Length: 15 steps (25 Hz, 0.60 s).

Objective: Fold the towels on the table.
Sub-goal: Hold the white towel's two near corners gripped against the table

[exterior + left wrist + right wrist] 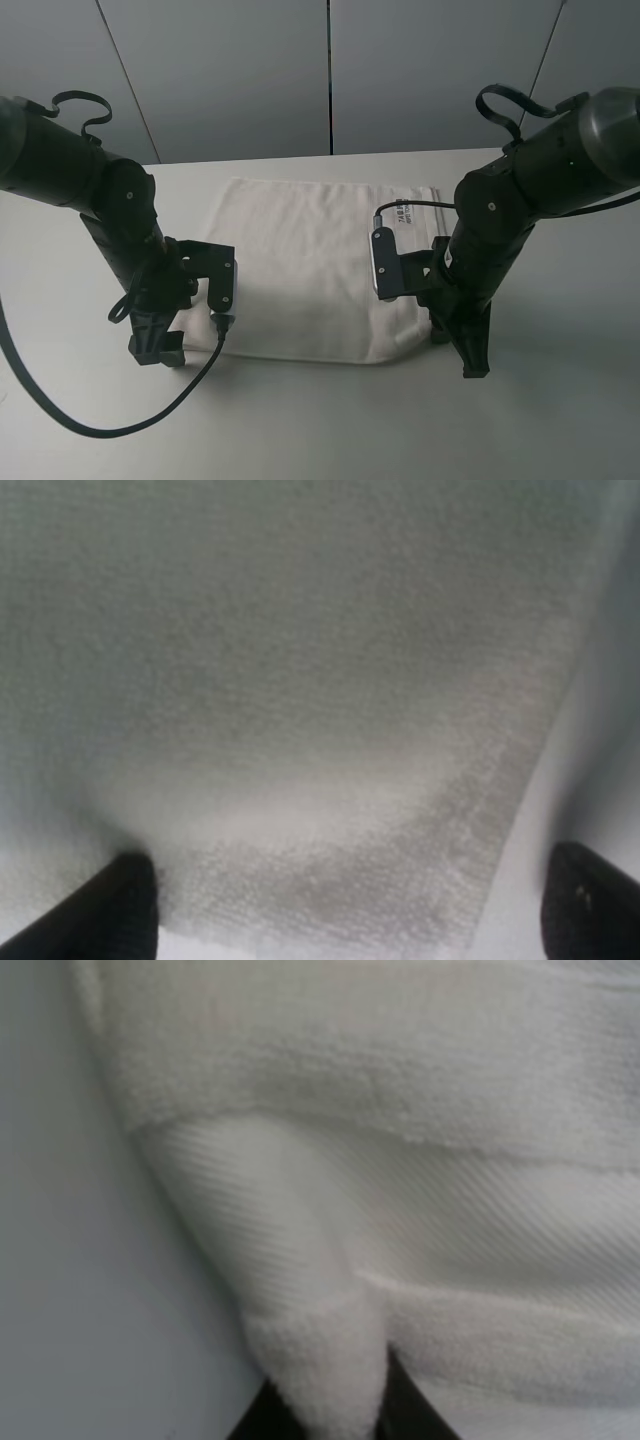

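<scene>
Item: towel (310, 270), one piece, off-white terry cloth, soft.
Location: lies flat on the table (560, 420), about midway between the two arms, its far edge near the back of the tabletop.
Lay: spread out as a rough rectangle. The near right corner is drawn up into a small peak, and the rest lies smooth.
Markings: small label (405, 215) with grey print near the far right corner. A woven band (480, 1230) with ribbed texture runs beside the right-hand edge.
Support: table is plain matte white and far larger than the towel.
Left gripper (158, 350): at the towel's near left corner, pointing down at the table. Its dark fingers (115, 910) are spread wide, the corner of the cloth lies between them, and nothing is gripped.
Right gripper (335, 1415): at the towel's near right corner, pressed together and pinching a fold of the terry edge between its dark tips. The cloth bunches up out of the pinch.
Arms: both black, angled in from the outer sides and down to the near edge of the towel.
Accessory: black cable (150, 410) loops from the left arm across the table in front of it, clear of the towel.
Backdrop: grey wall panels (330, 70) behind the table.
</scene>
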Each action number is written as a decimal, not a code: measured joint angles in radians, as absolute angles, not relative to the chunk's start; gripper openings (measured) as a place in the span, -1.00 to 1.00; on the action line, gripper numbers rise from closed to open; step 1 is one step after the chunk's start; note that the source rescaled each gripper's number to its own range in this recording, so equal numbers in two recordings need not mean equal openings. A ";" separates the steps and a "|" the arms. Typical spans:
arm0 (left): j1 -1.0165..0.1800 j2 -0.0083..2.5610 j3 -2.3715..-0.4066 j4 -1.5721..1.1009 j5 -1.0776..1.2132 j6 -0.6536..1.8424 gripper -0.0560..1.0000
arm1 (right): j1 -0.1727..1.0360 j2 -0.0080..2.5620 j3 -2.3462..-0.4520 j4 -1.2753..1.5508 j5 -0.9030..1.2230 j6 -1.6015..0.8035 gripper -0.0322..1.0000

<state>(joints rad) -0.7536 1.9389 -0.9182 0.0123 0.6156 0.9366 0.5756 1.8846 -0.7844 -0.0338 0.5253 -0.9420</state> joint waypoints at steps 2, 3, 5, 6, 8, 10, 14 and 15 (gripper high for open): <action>-0.754 1.939 -0.918 0.012 0.609 0.937 0.87 | 0.576 1.885 -0.784 -0.034 0.525 -0.942 -0.94; -0.754 1.941 -0.918 0.012 0.601 0.937 0.72 | 0.576 1.885 -0.784 -0.034 0.525 -0.942 -0.94; -0.754 1.941 -0.918 0.012 0.592 0.937 0.40 | 0.576 1.885 -0.784 -0.021 0.525 -0.942 -0.94; -0.754 1.941 -0.920 0.012 0.587 0.939 0.23 | 0.576 1.885 -0.784 -0.011 0.525 -0.942 -0.94; -0.754 1.941 -0.920 0.016 0.579 0.941 -0.11 | 0.576 1.885 -0.784 0.000 0.524 -0.942 -0.94; -0.754 1.941 -0.920 0.019 0.569 0.941 -0.30 | 0.576 1.885 -0.784 0.022 0.521 -0.942 -0.94; -0.754 1.941 -0.920 0.023 0.564 0.943 -0.62 | 0.576 1.885 -0.784 0.052 0.520 -0.942 -0.94; -0.754 1.941 -0.920 0.027 0.563 0.943 -0.75 | 0.576 1.885 -0.784 0.055 0.520 -0.942 -0.94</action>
<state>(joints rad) -0.7536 1.9408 -0.9197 0.0270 0.5629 0.9428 0.5756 1.8846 -0.7844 0.0555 0.5195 -0.9420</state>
